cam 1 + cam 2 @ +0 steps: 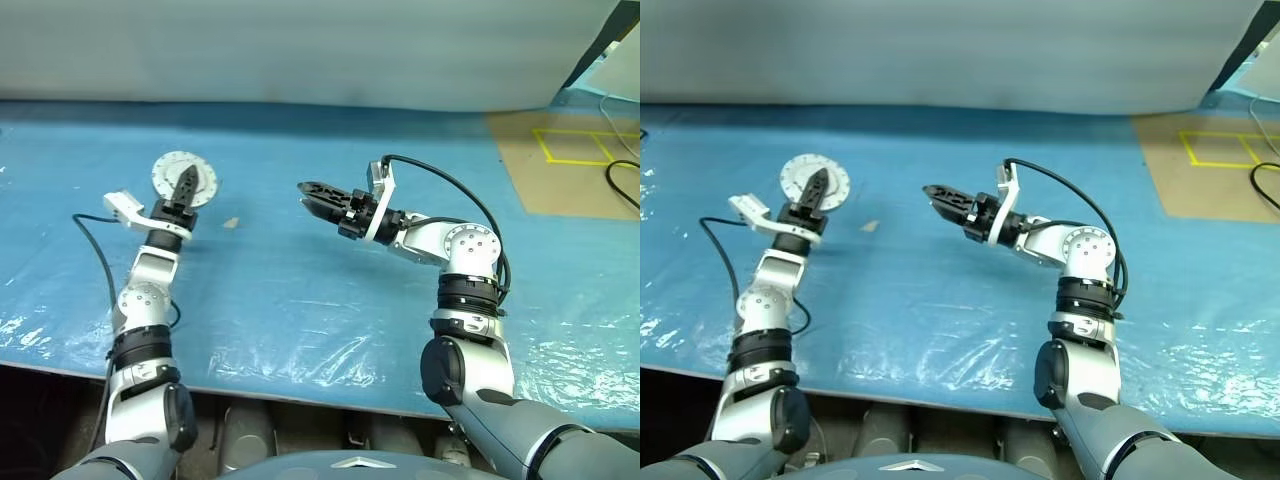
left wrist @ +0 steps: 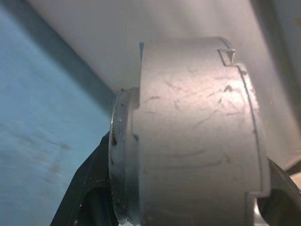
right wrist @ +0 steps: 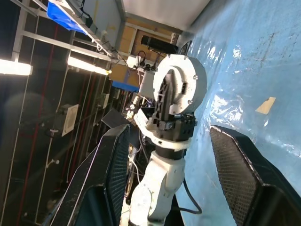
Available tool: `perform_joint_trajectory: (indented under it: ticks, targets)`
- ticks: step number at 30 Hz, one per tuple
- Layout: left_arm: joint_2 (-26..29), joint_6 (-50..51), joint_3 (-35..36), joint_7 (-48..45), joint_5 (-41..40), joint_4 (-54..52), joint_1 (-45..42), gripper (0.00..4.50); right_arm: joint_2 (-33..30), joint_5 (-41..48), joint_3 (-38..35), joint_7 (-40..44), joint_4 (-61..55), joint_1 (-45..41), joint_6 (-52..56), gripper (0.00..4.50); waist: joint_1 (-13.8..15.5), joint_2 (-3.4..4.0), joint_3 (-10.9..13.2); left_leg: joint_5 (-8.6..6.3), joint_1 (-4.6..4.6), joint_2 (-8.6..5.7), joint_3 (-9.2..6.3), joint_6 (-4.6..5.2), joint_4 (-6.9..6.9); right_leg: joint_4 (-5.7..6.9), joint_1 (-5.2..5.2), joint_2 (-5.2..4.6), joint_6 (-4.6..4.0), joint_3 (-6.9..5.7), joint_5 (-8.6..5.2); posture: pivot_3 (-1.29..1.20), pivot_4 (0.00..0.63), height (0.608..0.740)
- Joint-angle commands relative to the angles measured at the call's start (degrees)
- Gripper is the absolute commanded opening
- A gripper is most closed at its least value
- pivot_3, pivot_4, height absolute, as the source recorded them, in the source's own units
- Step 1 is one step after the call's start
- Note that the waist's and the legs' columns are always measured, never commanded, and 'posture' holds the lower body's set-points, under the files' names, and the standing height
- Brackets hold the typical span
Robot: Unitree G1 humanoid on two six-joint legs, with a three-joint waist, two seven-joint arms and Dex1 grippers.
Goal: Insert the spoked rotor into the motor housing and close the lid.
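Two robot arms reach out over a table covered in crinkled blue plastic sheeting (image 1: pixel 300 300). The left gripper (image 1: pixel 186 182) is clamped on the shallow round pale grey motor housing (image 1: pixel 165 172), with its two black fingers pinching the casing across its thickness so that it stands on edge, lifted clear of the sheet, out to the robot's left. The round face turned toward the head camera shows a ring of small pale segments near the rim. In the left wrist view the housing's thick grey side wall (image 2: pixel 197 141) sits right in front of the lens between the fingers. A thinner grey plate, probably the lid (image 2: pixel 120 155), lies flat against one side, so the casing looks shut or nearly shut. Whether the spoked rotor is seated inside cannot be told, because the interior is hidden. Held upright like this, the assembly is being moved quickly, to be set down on the sheet and released. The right gripper (image 1: pixel 318 196) hovers near the middle of the table and aims across toward the housing, well apart from it. Its textured black fingers (image 3: pixel 115 169) are spread and released, with nothing between them, which frames the casing in that wrist's view. One small tan scrap (image 1: pixel 231 223) lies on the sheet between the two grippers.
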Motion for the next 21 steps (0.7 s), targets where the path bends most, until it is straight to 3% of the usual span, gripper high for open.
perform_joint_trajectory:
  ticks: [1, 7, 16, 21]
  targets:
    - [1.9, -3.53, 0.4, -0.32, 3.46, 3.48, -3.53, 2.7, 0.34, 1.49, 0.7, 0.8, -0.4, -1.21, -0.68, 2.83, 0.09, -0.02, 0.0, 0.0, -0.04, 0.0, -0.03, 0.0, 0.01, 0.0, 0.0, 0.0, 0.0, -0.02, 0.0, 0.0, 0.15, 0.74]
    - [3.19, -6.06, -0.7, -1.34, 9.37, 10.51, -4.87, 2.7, 0.29, 1.72, 0.92, 0.56, -0.68, -0.98, -0.93, 2.83, 0.03, -0.12, 0.02, 0.0, -0.21, 0.0, -0.28, 0.0, 0.12, 0.03, 0.0, -0.01, 0.0, -0.18, 0.0, 0.0, 0.15, 0.74]
    - [3.41, -5.77, 0.33, -0.12, 11.36, 14.28, -4.95, 2.7, 0.1, 1.49, 1.3, 0.51, -1.02, -0.69, -1.1, 2.83, -0.05, -0.12, 0.02, 0.0, -0.21, 0.0, -0.29, -0.01, 0.13, 0.04, 0.0, -0.01, 0.0, -0.19, 0.0, 0.0, 0.15, 0.74]
    - [4.79, -7.11, -0.07, 1.23, 14.35, 16.78, -4.83, 4.06, 0.23, 1.49, 1.4, 0.54, -0.64, -0.74, -1.33, 2.87, -0.05, -0.12, 0.02, 0.0, -0.18, 0.0, -0.29, -0.01, 0.13, 0.06, 0.01, -0.01, -0.01, -0.19, 0.01, 0.0, 0.15, 0.74]
